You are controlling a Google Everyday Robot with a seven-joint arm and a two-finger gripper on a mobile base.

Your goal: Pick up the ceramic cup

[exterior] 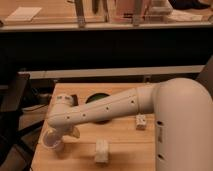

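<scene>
Gripper [60, 135] at ceramic cup [51, 139]; table [125, 150] edge.

The arm [105, 107] reaches left across the wooden bench [125, 147], crossing the green bowl [98, 99], with its gripper [61, 134] low and jaws spread at the ceramic cup [50, 140], near a white block [101, 150] and a second block [141, 121].

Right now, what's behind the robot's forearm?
The green bowl: only its far rim and a sliver below the arm show; its middle is covered. The claw is at the ceramic cup, low left in view.
</scene>
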